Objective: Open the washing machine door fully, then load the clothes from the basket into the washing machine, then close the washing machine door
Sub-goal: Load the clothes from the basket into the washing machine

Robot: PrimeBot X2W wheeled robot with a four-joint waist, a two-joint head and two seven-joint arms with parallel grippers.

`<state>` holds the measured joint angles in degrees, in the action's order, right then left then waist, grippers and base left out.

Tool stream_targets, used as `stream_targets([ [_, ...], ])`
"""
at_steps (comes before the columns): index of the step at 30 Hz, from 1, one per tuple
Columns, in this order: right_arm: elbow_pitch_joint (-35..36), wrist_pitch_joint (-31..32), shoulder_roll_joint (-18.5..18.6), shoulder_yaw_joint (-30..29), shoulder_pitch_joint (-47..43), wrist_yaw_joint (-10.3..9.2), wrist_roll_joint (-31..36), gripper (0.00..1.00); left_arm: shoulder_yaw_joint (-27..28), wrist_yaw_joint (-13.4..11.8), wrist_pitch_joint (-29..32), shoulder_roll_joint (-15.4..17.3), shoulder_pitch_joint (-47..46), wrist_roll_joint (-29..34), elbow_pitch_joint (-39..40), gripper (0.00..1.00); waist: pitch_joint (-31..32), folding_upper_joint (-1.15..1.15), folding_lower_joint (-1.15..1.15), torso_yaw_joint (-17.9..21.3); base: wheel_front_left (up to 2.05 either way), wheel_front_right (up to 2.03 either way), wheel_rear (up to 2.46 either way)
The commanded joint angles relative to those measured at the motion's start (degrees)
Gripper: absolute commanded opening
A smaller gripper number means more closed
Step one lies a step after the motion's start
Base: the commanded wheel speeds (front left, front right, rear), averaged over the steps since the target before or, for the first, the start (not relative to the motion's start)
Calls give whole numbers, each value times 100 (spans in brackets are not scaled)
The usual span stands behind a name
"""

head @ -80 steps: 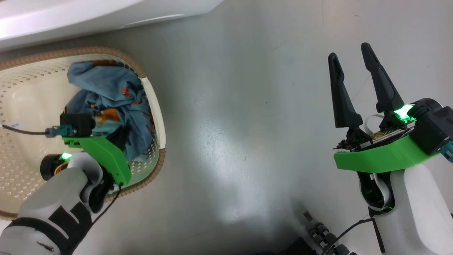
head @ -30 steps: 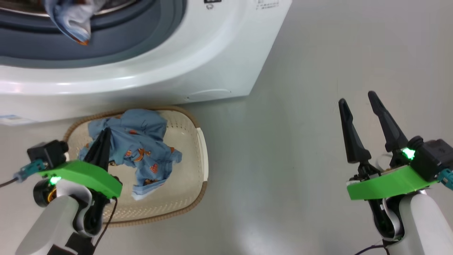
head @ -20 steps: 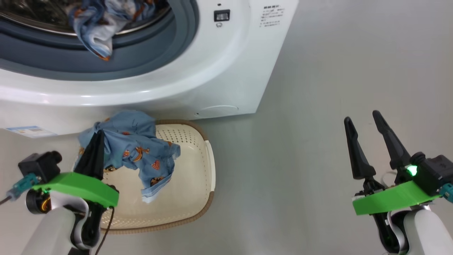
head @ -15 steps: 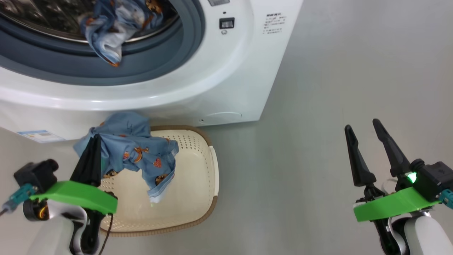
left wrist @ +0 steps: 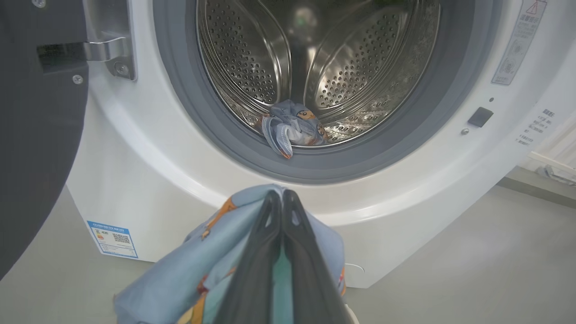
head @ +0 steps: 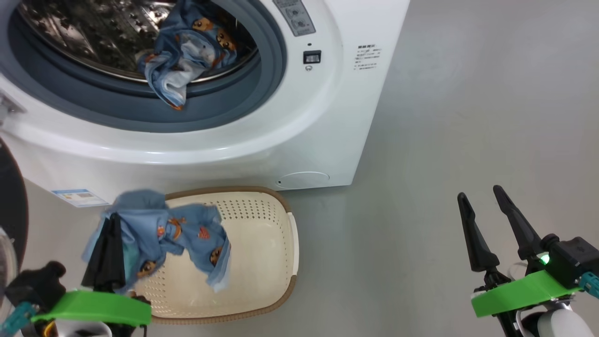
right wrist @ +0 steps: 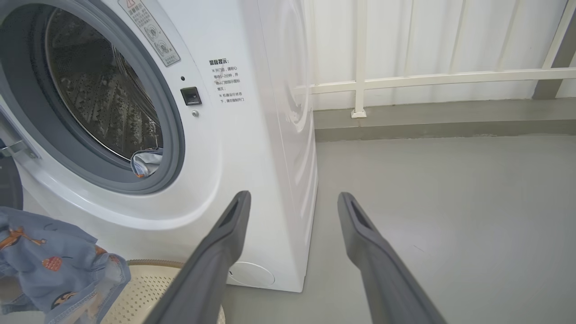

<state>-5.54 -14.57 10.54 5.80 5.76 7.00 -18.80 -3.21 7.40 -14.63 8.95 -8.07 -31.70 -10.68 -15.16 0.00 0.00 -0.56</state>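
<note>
Left claw (head: 112,217) on clothes (head: 196,234), lengthwise forward

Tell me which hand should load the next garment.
Left. The left hand is shut on a blue garment above the basket, facing the open drum; the right hand is open, empty, off to the side.

You see a glossy white shell on the washing machine (head: 327,117), a shiny perforated steel drum (left wrist: 360,67), a matt rubber gasket (head: 234,107), soft cloth clothes (head: 187,234), a perforated plastic basket (head: 262,252), smooth floor (head: 444,140).
</note>
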Motion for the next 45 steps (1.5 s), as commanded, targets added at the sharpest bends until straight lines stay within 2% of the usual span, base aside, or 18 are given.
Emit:
stream_targets([
  [1,124,-43,40,82,-107,48,-85,100,263,9,-37,58,48,99,203,0,37,0,0,-42,0,0,0],
  [8,139,-43,40,49,-184,48,-87,100,363,9,-37,-111,230,202,372,0,53,0,0,-86,0,0,0],
  [22,196,-43,-24,24,-69,48,-63,100,471,9,-37,-166,-53,328,592,0,-211,0,0,-39,0,0,0],
  [36,216,-43,-149,85,255,48,-46,100,491,9,-37,-60,-1489,458,545,0,-736,0,0,111,0,0,0],
  [45,226,-43,-249,122,491,48,-53,100,471,9,-37,155,-2810,481,-190,0,-1105,0,0,342,0,0,0],
])
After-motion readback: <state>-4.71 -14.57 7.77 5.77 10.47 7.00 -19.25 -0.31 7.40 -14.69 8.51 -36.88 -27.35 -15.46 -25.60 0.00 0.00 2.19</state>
